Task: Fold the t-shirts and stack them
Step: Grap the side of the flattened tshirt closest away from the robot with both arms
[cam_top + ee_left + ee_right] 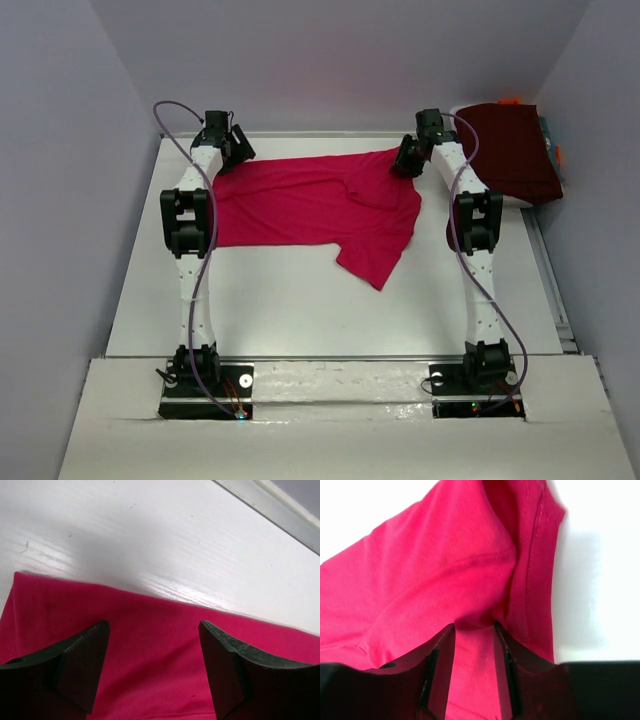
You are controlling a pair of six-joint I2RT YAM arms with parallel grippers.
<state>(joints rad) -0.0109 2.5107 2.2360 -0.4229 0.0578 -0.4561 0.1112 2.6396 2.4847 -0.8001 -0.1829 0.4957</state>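
Observation:
A crimson-pink t-shirt (310, 200) lies spread across the far half of the white table, with one sleeve hanging toward the front at the right. My left gripper (238, 148) hovers over its far left corner; in the left wrist view that gripper (154, 625) is open wide, with flat pink cloth (150, 675) beneath it. My right gripper (408, 160) is at the shirt's far right corner. In the right wrist view its jaws (474, 626) stand parted, a strip of pink cloth (445, 555) lying in the gap and bunching up just past the tips. A dark maroon folded t-shirt (510, 150) rests at the back right.
The maroon garment sits on a pile with orange and teal edges showing (555, 150), at the table's back right corner. The table's raised far rim (270, 505) runs just past the shirt's edge. Bare white tabletop (300, 300) stretches between the shirt and the arm bases.

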